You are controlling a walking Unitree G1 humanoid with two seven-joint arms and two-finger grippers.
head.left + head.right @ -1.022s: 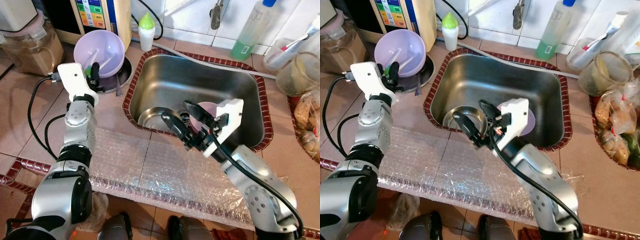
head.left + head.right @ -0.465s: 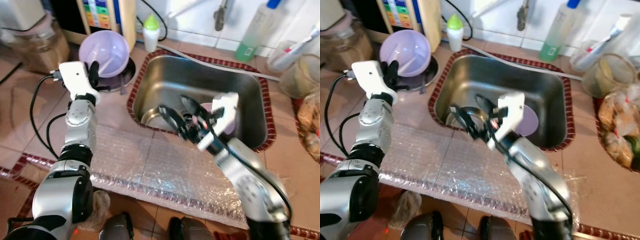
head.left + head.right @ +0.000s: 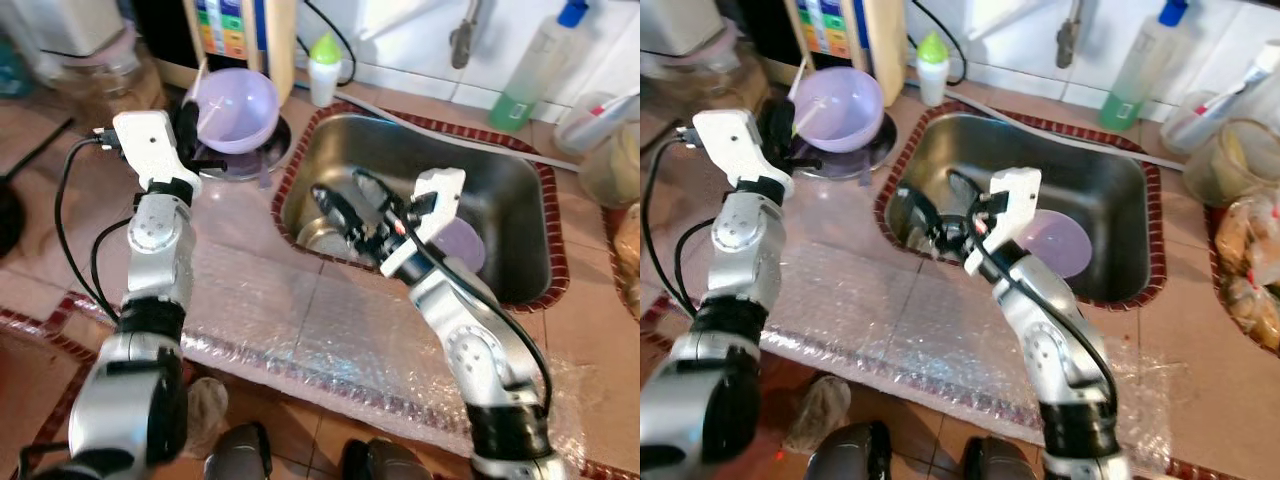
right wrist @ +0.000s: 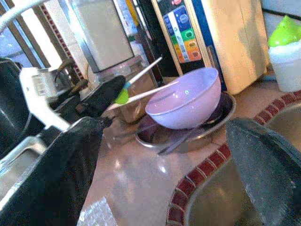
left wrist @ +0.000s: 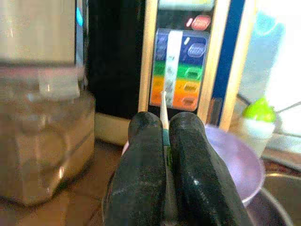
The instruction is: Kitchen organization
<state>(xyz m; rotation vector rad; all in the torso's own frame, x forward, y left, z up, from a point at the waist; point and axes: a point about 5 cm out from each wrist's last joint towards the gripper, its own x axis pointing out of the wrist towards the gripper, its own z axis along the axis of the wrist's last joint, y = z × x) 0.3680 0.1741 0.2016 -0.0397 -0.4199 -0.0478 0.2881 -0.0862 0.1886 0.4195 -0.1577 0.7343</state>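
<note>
- Left hand (image 5: 167,188) is pinching a thin white stick (image 5: 164,110) beside the purple bowl (image 3: 236,108); keeping it upright seems wise
- Right hand (image 3: 940,215) is hovering wide open, empty, over the sink (image 3: 1110,190)

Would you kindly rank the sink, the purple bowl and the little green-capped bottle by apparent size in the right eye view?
1. sink
2. purple bowl
3. green-capped bottle

All three sit at a similar distance from the camera, so the order is clear.

Sink (image 3: 500,190) showing brushed, dull-gleaming steel. Lilac bowl (image 3: 236,108) looking smooth glossy plastic. Desk (image 3: 230,220) wearing glazed brown tile; crinkly clear bubble wrap (image 3: 290,320) lying across it, glinting.
</note>
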